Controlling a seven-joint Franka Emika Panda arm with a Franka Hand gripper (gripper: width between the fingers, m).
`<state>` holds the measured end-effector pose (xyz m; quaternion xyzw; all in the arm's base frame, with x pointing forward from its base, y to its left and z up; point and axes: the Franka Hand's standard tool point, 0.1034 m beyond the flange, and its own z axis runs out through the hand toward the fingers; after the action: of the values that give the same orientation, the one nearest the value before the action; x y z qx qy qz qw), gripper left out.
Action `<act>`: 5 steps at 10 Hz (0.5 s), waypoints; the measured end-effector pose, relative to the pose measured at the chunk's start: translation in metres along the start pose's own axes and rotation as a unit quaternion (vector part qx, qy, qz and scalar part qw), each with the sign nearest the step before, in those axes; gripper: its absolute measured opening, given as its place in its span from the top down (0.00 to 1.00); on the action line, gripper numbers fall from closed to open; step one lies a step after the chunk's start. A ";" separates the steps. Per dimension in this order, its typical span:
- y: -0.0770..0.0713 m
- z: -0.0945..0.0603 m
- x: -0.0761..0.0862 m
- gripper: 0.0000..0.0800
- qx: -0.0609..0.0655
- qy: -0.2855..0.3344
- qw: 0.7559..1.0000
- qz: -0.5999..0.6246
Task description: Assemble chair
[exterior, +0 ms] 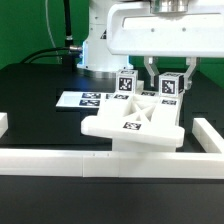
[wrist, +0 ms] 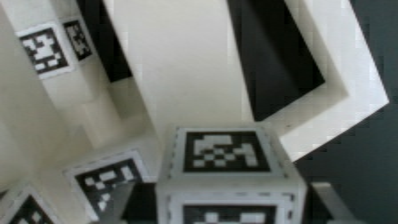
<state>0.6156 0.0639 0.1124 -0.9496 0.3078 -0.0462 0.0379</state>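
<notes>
1. Nearest in the exterior view, a long plain white border rail (exterior: 110, 160) is seen running across the front of the black table (exterior: 35, 85), with short returns at both ends.
2. Just behind it, the partly joined chair (exterior: 135, 122) is found right up against the rail – a flat slab with a tag on its front edge, cut-out pieces on top.
3. Two cube-ended legs (exterior: 168, 88) stick up from the back of it, each tagged.
4. The gripper (exterior: 155, 72) is lowered over the right-hand cube – fingers (exterior: 151, 70) are closed on it, holding it between them.
5. In the wrist view, a tagged cube end (wrist: 226, 160) sits at the bottom centre of the frame, between the fingers.
6. Further back, toward the exterior view's left, the marker board (exterior: 85, 98) lies flat.
</notes>
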 end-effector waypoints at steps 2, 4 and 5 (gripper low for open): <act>0.000 0.000 0.000 0.64 0.000 0.000 0.998 0.064; 0.000 0.001 -0.002 0.64 0.004 -0.003 0.986 0.168; -0.002 0.001 -0.004 0.64 0.004 -0.004 0.976 0.219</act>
<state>0.6137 0.0676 0.1112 -0.8593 0.5077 -0.0337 0.0520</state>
